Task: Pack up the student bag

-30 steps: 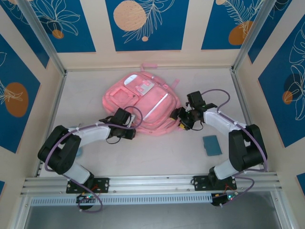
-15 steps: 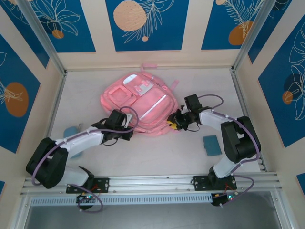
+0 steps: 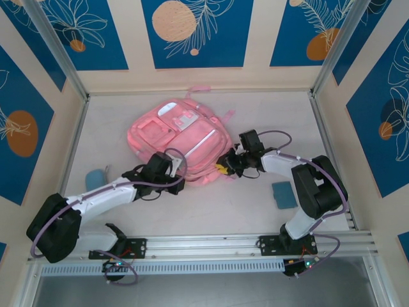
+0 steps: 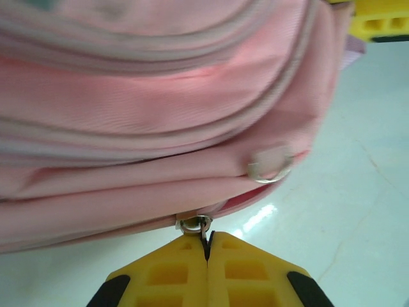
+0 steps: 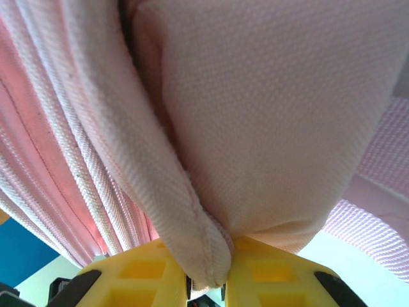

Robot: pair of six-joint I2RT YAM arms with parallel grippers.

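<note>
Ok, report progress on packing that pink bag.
Done: both grips set. In hand: left claw shut on the zipper pull, right claw pinching a fold of the student bag. Left: opening it, probably loading the blue pad and light-blue item from the table.

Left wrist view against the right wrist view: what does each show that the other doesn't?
Left wrist: the left tool shut on a metal zipper pull at the bag's lower seam, a metal D-ring, and bare table. Right wrist: the right tool pinching a thick fold of fabric, with woven strap to the right. Both: pink bag fabric close up, with yellow fingers closed on it.
</note>
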